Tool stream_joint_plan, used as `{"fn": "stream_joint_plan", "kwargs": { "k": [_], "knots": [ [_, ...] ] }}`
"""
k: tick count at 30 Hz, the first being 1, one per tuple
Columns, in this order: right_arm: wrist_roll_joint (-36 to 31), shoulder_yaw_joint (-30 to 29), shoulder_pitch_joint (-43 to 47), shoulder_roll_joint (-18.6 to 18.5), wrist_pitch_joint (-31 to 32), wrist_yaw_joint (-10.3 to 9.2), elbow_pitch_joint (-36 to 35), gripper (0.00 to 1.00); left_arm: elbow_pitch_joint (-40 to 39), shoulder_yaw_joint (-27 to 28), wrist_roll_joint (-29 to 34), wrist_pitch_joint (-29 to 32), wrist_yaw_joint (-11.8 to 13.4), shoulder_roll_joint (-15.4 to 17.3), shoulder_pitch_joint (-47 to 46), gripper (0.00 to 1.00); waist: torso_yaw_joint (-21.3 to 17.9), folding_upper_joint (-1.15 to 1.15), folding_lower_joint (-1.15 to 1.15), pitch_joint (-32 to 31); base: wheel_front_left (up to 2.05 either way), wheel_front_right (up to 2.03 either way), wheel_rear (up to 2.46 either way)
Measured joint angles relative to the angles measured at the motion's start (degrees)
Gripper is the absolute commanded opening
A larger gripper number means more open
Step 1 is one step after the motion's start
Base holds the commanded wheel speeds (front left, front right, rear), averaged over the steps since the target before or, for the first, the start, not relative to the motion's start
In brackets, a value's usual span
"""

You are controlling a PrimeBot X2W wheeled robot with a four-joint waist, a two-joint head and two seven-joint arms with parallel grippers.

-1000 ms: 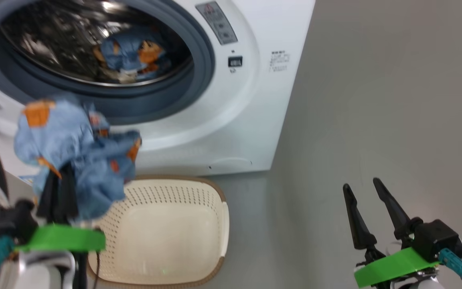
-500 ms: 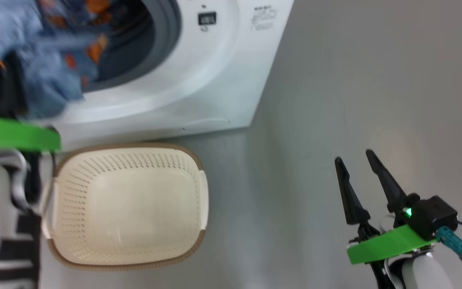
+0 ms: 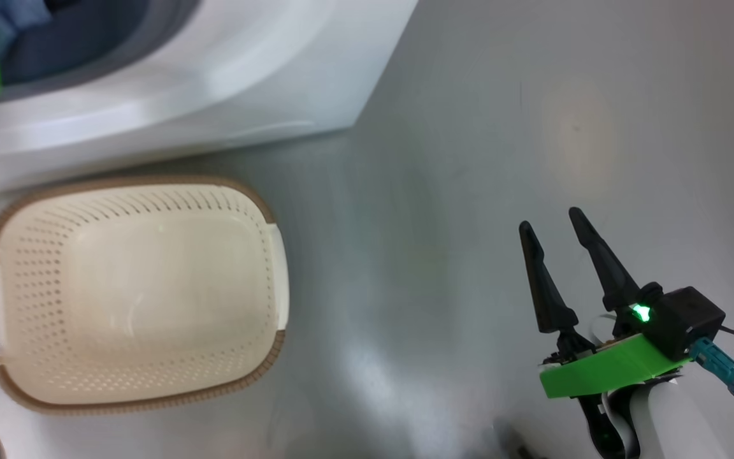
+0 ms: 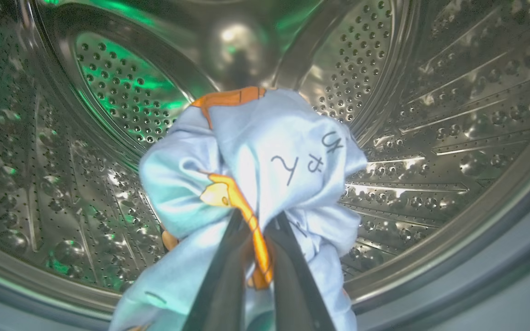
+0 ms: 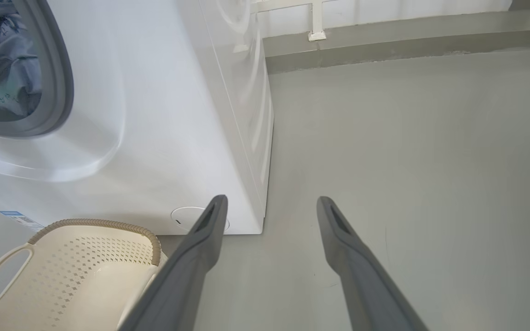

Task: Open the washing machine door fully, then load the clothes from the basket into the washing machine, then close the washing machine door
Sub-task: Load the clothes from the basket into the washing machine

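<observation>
Here, left fingers pinching the clothes, right fingers spread wide.

You are looking at a laundry corner, either a home utility room or a mock-up of one; you cannot tell which. 1 white front-loading washing machine stands on a bare, smooth grey floor. Light-blue printed clothes are inside its perforated steel drum. A cream plastic basket with a brown woven-look rim sits on the floor just in front of the machine. Behind it, a plain grey skirting runs under a pale wall that carries a white bracket
</observation>
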Motion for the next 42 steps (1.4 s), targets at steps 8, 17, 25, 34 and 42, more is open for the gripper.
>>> {"fn": "stream_joint_plan", "kwargs": {
  "k": [8,17,25,34,42],
  "knots": [
    [1.4,1.7,-2.2,0.0,0.0,0.00,-0.2,1.00,5.5,-3.9,-2.4,-0.1,0.0,2.3,-9.3,0.00,-1.2,0.00,0.00,5.8,0.00,0.00,0.00],
    [2.1,3.0,-2.4,0.0,0.0,0.00,-0.3,1.00,5.2,-3.6,0.2,-3.6,0.2,5.4,-18.1,0.00,-2.4,0.00,0.00,11.1,0.00,0.00,0.00],
    [2.5,3.8,-3.0,0.0,0.0,0.00,-0.3,1.00,-2.0,0.4,4.0,-3.6,0.3,5.0,-18.7,0.00,-3.5,0.00,0.00,12.7,0.00,0.00,0.00],
    [2.5,4.1,-3.3,0.0,0.0,0.00,0.2,1.00,4.4,1.7,4.2,-3.6,0.3,4.7,-18.3,0.33,-3.5,0.00,0.00,12.7,0.00,0.00,0.00],
    [2.5,3.6,-3.5,0.0,0.0,0.00,0.6,1.00,8.7,1.7,3.3,-3.6,0.0,3.2,-18.4,1.00,-2.4,0.00,0.00,11.9,0.00,0.00,0.00]
  ]
}}
